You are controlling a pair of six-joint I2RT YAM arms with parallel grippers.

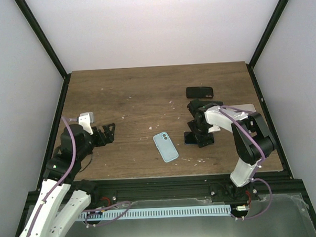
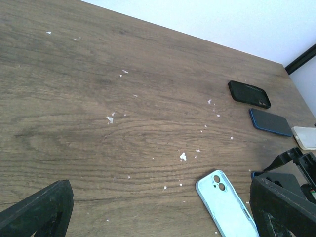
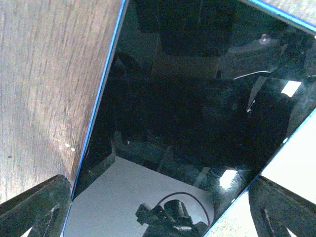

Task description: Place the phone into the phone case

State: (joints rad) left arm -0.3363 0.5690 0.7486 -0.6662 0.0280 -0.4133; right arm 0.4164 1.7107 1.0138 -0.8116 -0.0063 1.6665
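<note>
The phone (image 3: 197, 98) has a black glossy screen and a blue rim and fills the right wrist view. My right gripper (image 3: 159, 187) is open, one finger on each side of the phone and close above it. In the top view the gripper (image 1: 199, 138) covers most of the phone (image 1: 190, 139). The light blue phone case (image 1: 165, 146) lies flat, just left of it, and also shows in the left wrist view (image 2: 228, 206). My left gripper (image 1: 108, 133) is open and empty at the table's left, well away from the case (image 2: 160, 207).
A black case (image 1: 199, 92) lies at the back right, also in the left wrist view (image 2: 249, 94). That view shows a dark blue-rimmed slab (image 2: 270, 122) and a clear case (image 2: 306, 137) beside it. Small white flecks (image 2: 182, 156) dot the wooden table (image 1: 131, 98).
</note>
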